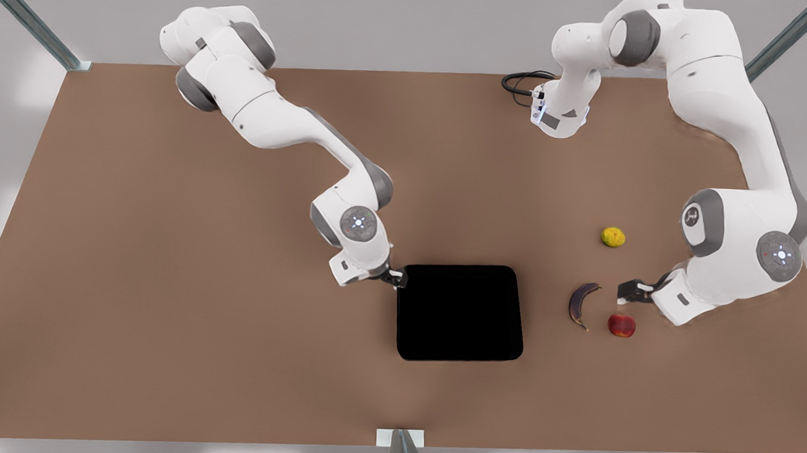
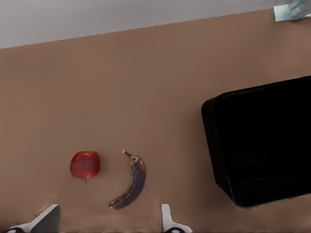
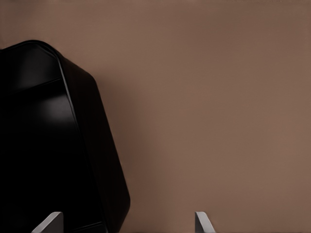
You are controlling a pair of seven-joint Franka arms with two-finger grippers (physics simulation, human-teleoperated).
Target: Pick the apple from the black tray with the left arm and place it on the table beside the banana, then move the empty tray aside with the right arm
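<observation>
The red apple [image 1: 621,325] [image 2: 85,164] lies on the brown table [image 1: 170,277], right beside the dark banana [image 1: 582,304] [image 2: 131,182]. My left gripper [image 1: 629,291] [image 2: 107,221], on the front view's right, hovers just behind the apple, open and holding nothing. The black tray [image 1: 459,313] [image 2: 262,141] [image 3: 48,145] is empty in the middle of the table. My right gripper [image 1: 396,278] [image 3: 126,223] stands open at the tray's far corner on the front view's left, with the tray's rim between its fingers.
A bumpy yellow-green fruit [image 1: 613,237] sits behind the banana and apple. A black cable [image 1: 522,82] loops at the table's far edge. Metal frame posts stand at the far corners and at the middle of the near edge [image 1: 400,451].
</observation>
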